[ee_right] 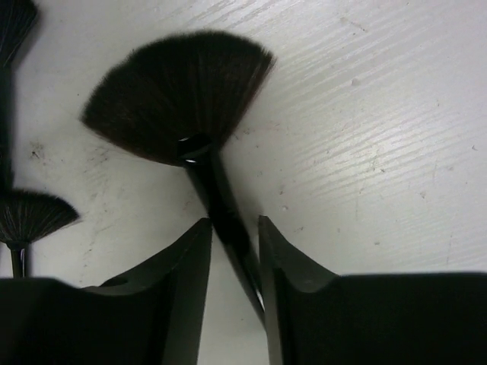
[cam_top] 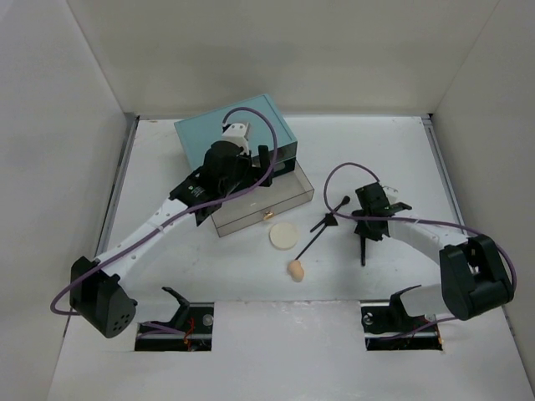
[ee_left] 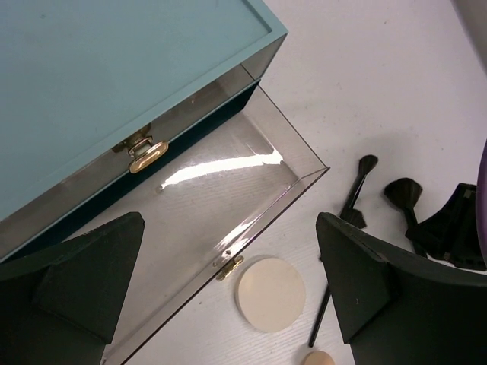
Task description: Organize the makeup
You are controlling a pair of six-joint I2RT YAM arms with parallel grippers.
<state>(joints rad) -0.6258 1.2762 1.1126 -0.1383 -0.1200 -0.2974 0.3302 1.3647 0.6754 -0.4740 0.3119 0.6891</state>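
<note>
I am seeing the right arm (cam_top: 418, 238) bent over the right middle of the overhead view, with its jaws sitting low over the white counter (cam_top: 376, 150). In the right wrist view they are flanking the slim handle of a black fan-shaped makeup brush (ee_right: 183, 99), whose bristles are fanning out at the upper left of the frame. The handle is running between them with almost no gap, but I cannot tell whether they are actually pinching it. A smaller black fan brush (ee_right: 30, 217) is lying at the left edge of that view.

The left arm (cam_top: 159, 221) is hanging over the large teal box (cam_top: 276, 117) and its pulled-out clear plastic drawer (cam_top: 284, 196) in the upper centre of the overhead view. Its jaws are spread wide above the drawer, holding nothing.

A cream round puff (cam_top: 284, 235) is resting on the counter just below the drawer's front, near its gold latch (ee_left: 228, 266). A peach egg-shaped sponge (cam_top: 296, 269) is sitting lower still. A long thin black brush (cam_top: 322, 230) is slanting between the puff and the right jaws.
</note>
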